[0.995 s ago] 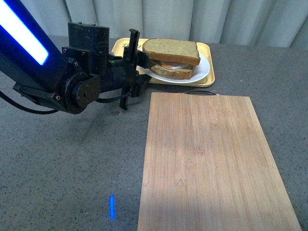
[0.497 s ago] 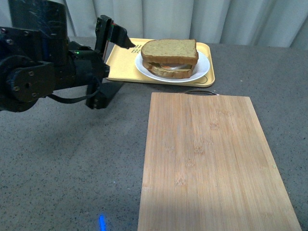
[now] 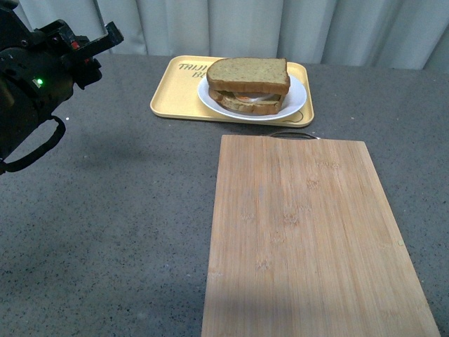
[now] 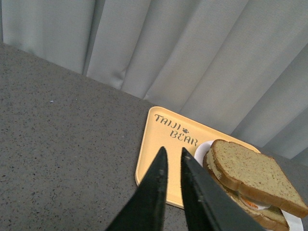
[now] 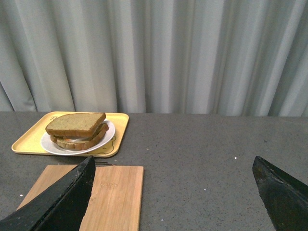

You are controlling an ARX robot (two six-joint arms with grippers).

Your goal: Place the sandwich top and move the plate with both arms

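Both fingers (image 4: 192, 192) off sandwich top (image 3: 248, 71)

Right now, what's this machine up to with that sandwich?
Nothing is being held. The sandwich top already sits on the stack on the white plate, which rests on the yellow tray behind the wooden board. The left end effector, nearly closed and empty, is off to the side. The right end effector is wide open, well away.

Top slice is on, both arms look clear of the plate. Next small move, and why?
Probably bring the right pincer, jaws wide open, farther back from the plate. The sandwich top already sits on the stack, and the plate lies on the yellow tray, untouched. The left pincer, jaws nearly closed, is backing away from the plate.
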